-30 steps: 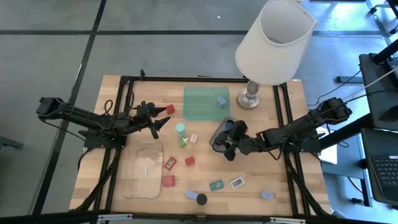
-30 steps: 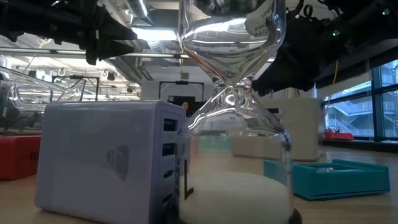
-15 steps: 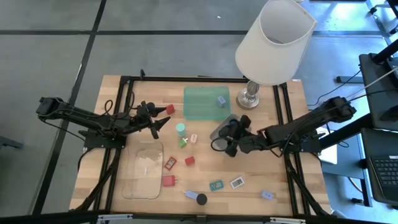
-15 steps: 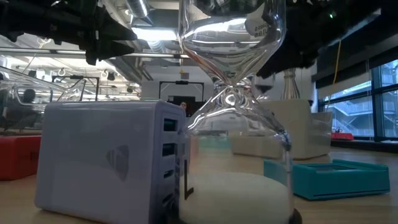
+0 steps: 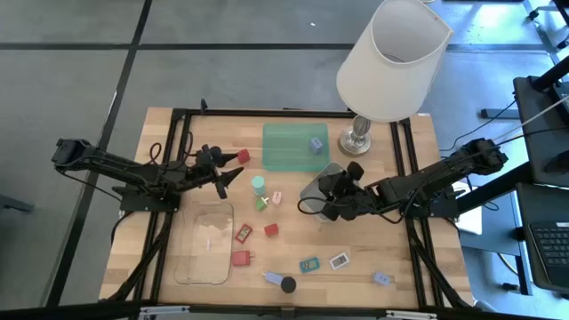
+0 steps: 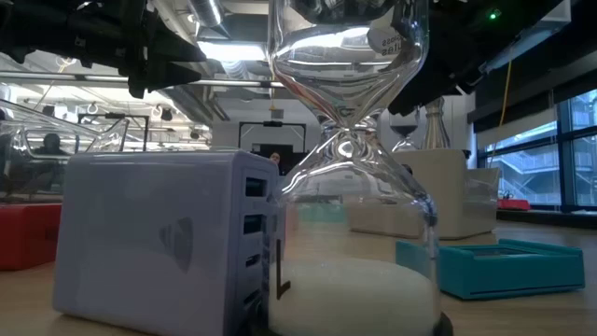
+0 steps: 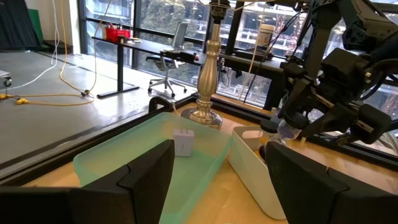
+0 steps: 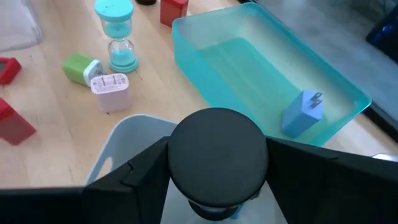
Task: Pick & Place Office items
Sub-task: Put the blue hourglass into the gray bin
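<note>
Black-capped hourglass (image 8: 217,155) gripped in right tool (image 5: 331,203) above grey tray (image 8: 134,140), green tray (image 8: 249,56) beyond with blue charger (image 8: 303,112), left tool (image 5: 229,176) open, empty.

No lettering can be read with any certainty. In the low view, the clear glass hourglass (image 6: 350,140) carries a small round white sticker near its top with dark print too small to make out. The pale lilac multi-port charger block (image 6: 163,243) beside it shows only an embossed shield-like emblem on its side, with no words. In the high view, the small labelled cards (image 5: 339,260) on the wooden counter (image 5: 409,267) are illegible.
</note>
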